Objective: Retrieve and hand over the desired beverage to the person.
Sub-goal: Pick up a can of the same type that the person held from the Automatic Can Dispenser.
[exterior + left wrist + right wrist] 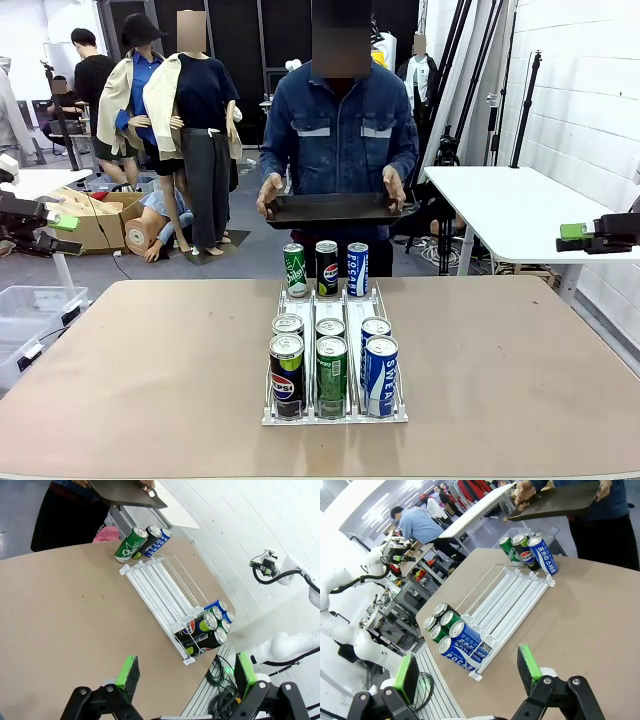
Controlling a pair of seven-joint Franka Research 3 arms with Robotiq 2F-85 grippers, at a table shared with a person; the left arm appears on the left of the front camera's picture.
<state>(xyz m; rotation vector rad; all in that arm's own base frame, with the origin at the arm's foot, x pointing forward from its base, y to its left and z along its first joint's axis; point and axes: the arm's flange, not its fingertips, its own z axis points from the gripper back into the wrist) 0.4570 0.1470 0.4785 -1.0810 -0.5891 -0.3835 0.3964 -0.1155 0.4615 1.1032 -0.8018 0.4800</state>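
Beverage cans (330, 365): six at 6 o'clock end of clear plastic rail rack (331, 305), three at 12 o'clock end | denim-jacketed person (340, 130) holds black flat tray (330, 208) | left gripper (60, 222) 9 o'clock, right gripper (575, 232) 3 o'clock, both spread wide, empty, well apart from cans

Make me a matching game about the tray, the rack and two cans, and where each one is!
1. dark flat rectangular tray
2. clear plastic can rack
3. green-and-white metal can
4. blue-and-white metal can

A. front of the rack's right lane
B. held in the person's hands
C. lying on the brown table
D. upright at the rack's far end, left side

Pairs: 1-B, 2-C, 3-D, 4-A
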